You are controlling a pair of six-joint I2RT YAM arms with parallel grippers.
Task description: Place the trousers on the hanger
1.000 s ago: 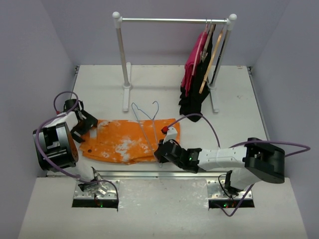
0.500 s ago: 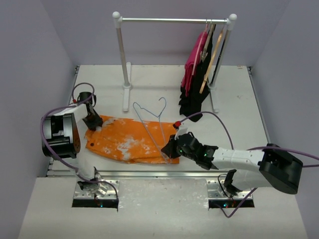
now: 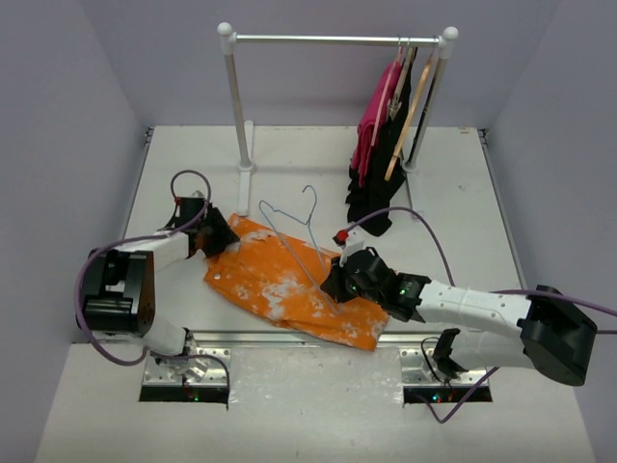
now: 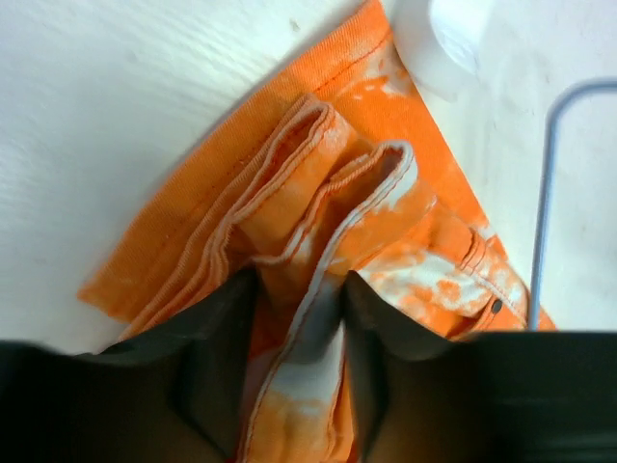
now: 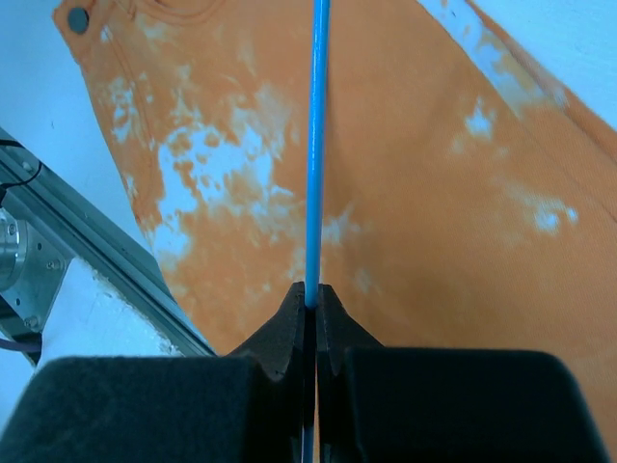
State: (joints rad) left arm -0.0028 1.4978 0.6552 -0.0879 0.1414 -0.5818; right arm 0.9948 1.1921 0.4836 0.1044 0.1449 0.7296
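Top external view first, from the near edge outward. The trousers lie flat on the white table, slanting from my left side down toward the near rail. They are soft orange cloth with white blotches.

My right gripper sits at their right edge. My left gripper is at their far left corner.

Right wrist view: my right gripper is squeezed all the way together on the hanger. It is a thin, round, pale blue wire. It runs straight up from between the black fingers and crosses above the trousers. A small round stud shows in the cloth near the top left corner.

Left wrist view: my left gripper is about half closed on the trousers. A thick, bunched fold with stitched edges fills the gap and touches both black fingers. A bend of the hanger shows to the right, held up above the table, apart from these fingers.

Further out in the top view, the hanger has its hook pointing away from me. Its lower part is held above the trousers.

At the far side stands a white clothes rack. A pink garment, a black garment and a tan wooden hanger hang at its right end.
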